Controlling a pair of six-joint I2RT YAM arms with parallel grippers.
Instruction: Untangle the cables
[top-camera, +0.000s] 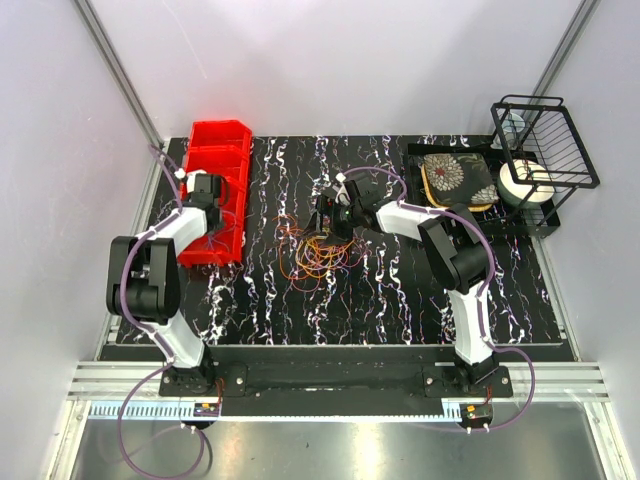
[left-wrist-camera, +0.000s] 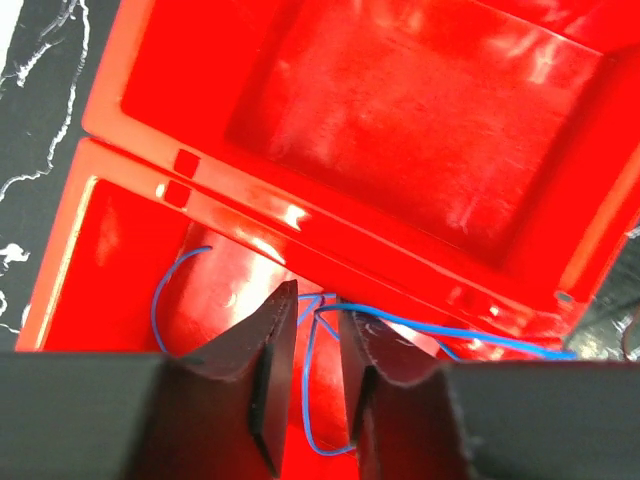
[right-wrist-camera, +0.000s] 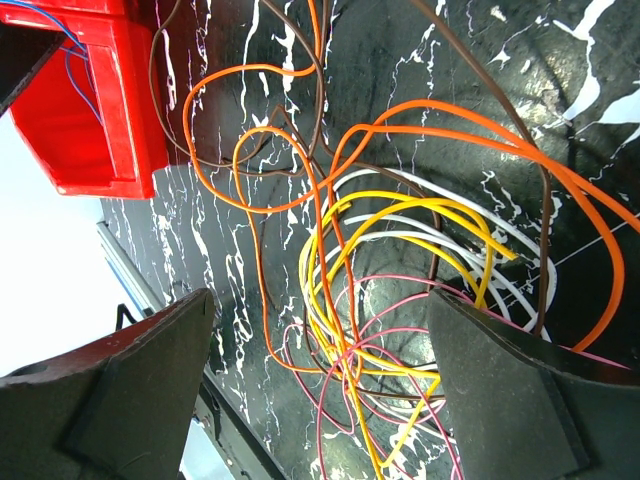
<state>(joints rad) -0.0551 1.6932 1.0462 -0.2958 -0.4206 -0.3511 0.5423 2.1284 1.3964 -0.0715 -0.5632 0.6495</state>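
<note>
The cables (top-camera: 316, 256) lie in a loose tangle of orange, yellow, pink, white and brown loops on the black marbled table; the right wrist view shows them close up (right-wrist-camera: 390, 260). My right gripper (top-camera: 333, 222) hangs over the tangle's far edge, its jaws (right-wrist-camera: 320, 330) wide open and empty with loops between and below them. My left gripper (top-camera: 222, 206) is over the red bin (top-camera: 215, 190). Its jaws (left-wrist-camera: 318, 305) stand a little apart. A thin blue cable (left-wrist-camera: 312, 390) lies in the bin's near compartment, runs between the fingers and drapes over the right fingertip (left-wrist-camera: 362, 345).
The red bin has two compartments (left-wrist-camera: 420, 110); the far one holds nothing. At the back right stand a black wire rack (top-camera: 545, 150), a floral plate (top-camera: 458, 180) and a white roll (top-camera: 525, 183) on a black tray.
</note>
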